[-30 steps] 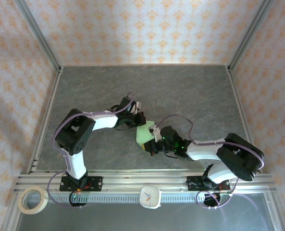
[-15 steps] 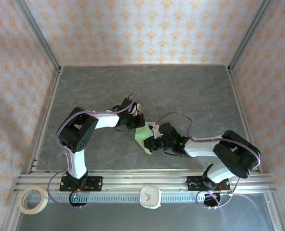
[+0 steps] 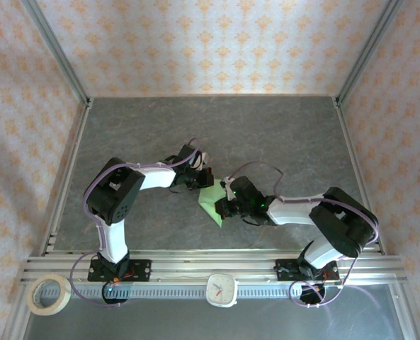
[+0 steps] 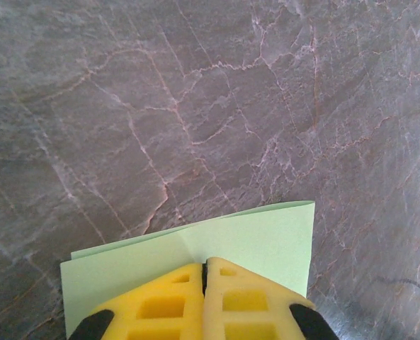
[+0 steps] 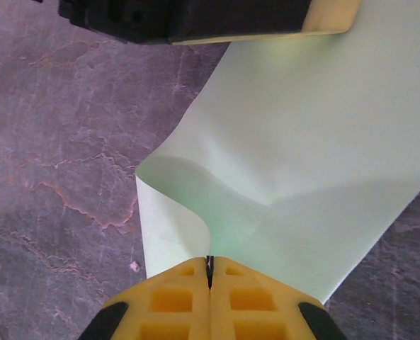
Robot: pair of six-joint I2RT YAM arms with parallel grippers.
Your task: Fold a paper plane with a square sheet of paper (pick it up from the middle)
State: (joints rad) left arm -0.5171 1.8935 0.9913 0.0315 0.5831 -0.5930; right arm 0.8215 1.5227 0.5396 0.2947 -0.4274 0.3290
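Observation:
The square sheet of paper [image 3: 211, 197] is pale green and lies partly folded on the grey table between my two grippers. My left gripper [image 3: 201, 183] is shut, its yellow tips [image 4: 205, 268] resting on the sheet [image 4: 266, 237] next to a faint crease. My right gripper [image 3: 223, 206] is shut on the sheet's near edge [image 5: 210, 263], which curls up from the table into its jaws. The sheet [image 5: 323, 142] bulges in a soft loop ahead of those fingers. Across the top of the right wrist view, a left finger [image 5: 330, 21] lies over the sheet's far part.
An aluminium rail [image 3: 195, 265] runs along the near edge with both arm bases on it. A roll of tape [image 3: 49, 295] and a small white clock [image 3: 222, 289] sit in front of it. Metal frame posts and patterned walls bound the table.
My right gripper has moved slightly away from the rail toward the left gripper, carrying the sheet's edge over. The visible green patch has narrowed. The left gripper has barely shifted.

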